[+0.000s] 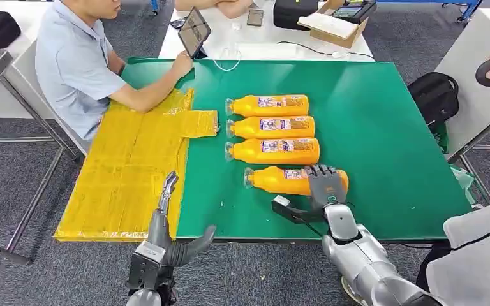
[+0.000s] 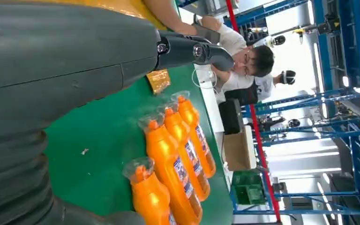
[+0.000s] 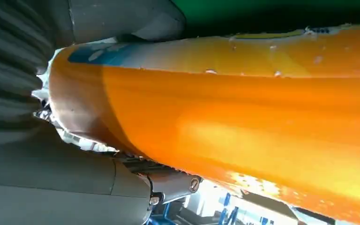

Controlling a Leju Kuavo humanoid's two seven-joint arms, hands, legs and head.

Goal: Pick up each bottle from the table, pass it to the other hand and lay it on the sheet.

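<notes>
Our right hand (image 1: 325, 185) wraps the nearest bottle (image 1: 281, 180), which lies on the green table (image 1: 383, 134). Our left hand (image 1: 166, 220) waits empty, fingers apart, by the yellow sheet (image 1: 127, 178). We should firm the grip and lift level.

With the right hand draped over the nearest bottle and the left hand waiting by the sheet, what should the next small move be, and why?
Probably close the right hand firmly on the nearest bottle and lift it off the green table. Its fingers already wrap the bottle's base end, which still appears to lie on the table. The left hand holds nothing, fingers spread, near the yellow sheet, ready to receive it.
</notes>
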